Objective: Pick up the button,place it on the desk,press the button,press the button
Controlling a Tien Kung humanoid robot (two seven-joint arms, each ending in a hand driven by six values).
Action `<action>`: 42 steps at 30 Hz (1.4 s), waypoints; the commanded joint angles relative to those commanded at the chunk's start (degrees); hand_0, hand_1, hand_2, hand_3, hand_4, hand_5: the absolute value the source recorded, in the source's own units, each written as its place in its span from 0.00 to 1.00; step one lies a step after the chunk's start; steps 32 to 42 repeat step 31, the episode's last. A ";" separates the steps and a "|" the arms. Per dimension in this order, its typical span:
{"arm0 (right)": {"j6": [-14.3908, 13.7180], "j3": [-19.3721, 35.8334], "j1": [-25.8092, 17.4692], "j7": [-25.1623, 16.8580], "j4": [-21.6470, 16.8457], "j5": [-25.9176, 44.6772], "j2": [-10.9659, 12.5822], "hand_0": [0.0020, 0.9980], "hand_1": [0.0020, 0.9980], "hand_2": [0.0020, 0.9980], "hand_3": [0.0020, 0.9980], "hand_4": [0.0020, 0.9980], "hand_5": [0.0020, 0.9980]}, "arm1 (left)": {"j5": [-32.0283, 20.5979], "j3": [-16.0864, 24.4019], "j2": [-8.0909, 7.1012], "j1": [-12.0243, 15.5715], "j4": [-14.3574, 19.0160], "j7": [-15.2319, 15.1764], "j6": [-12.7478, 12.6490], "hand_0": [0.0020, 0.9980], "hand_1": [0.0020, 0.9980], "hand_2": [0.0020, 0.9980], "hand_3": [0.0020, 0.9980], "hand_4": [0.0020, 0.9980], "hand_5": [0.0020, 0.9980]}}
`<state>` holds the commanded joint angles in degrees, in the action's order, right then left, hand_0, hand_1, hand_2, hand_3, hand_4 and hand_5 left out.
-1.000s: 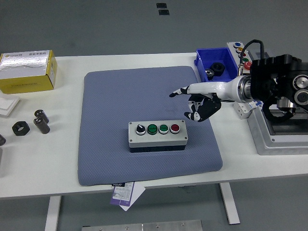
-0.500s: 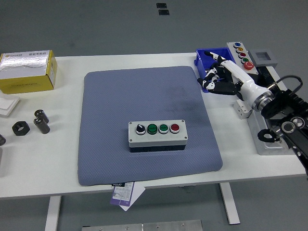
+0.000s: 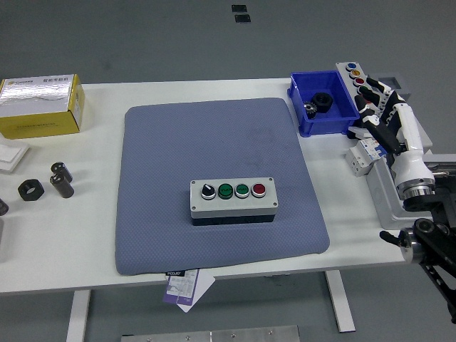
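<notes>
Right arm (image 3: 427, 235) cut off by right edge and lower right corner. Right hand (image 3: 385, 117) covers part of the far button panel (image 3: 352, 72) and metal fixture (image 3: 381, 192). White item (image 3: 11, 155) and dark part (image 3: 2, 207) cut at left edge. Leaflet (image 3: 187, 285) half hidden under mat (image 3: 214, 142). Yellow box (image 3: 41, 105) print too small to read.
</notes>
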<state>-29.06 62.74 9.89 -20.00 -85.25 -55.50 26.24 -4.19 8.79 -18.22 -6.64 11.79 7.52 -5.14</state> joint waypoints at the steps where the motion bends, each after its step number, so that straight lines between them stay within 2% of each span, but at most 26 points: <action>1: -0.32 0.38 -0.06 -0.39 -0.04 0.22 0.17 0.88 0.84 0.81 0.81 0.89 0.66 | -0.04 -0.12 -0.12 0.09 0.03 0.01 -0.01 0.69 0.63 0.55 0.59 0.67 0.20; 3: -0.58 0.84 0.01 -0.83 -0.05 0.62 0.38 0.87 0.83 0.80 0.81 0.90 0.69 | 0.32 0.14 -0.30 0.34 0.05 0.23 -0.04 0.69 0.63 0.55 0.59 0.67 0.20; 13: 0.66 1.84 0.29 -4.69 1.54 9.93 0.51 0.87 0.82 0.80 0.80 0.90 0.70 | 5.44 4.90 -0.34 1.45 0.07 2.67 -0.21 0.69 0.63 0.55 0.59 0.67 0.20; 28: 1.22 2.10 -0.53 -6.57 2.30 13.32 0.90 0.85 0.80 0.78 0.79 0.89 0.70 | -0.21 -2.08 -0.70 0.35 0.02 -0.24 0.46 0.69 0.63 0.55 0.60 0.67 0.20; 42: 1.24 2.05 -0.47 -6.59 2.32 13.35 0.91 0.85 0.80 0.78 0.79 0.89 0.70 | -0.57 -2.67 -0.69 0.22 0.07 -0.46 0.52 0.69 0.63 0.55 0.60 0.67 0.20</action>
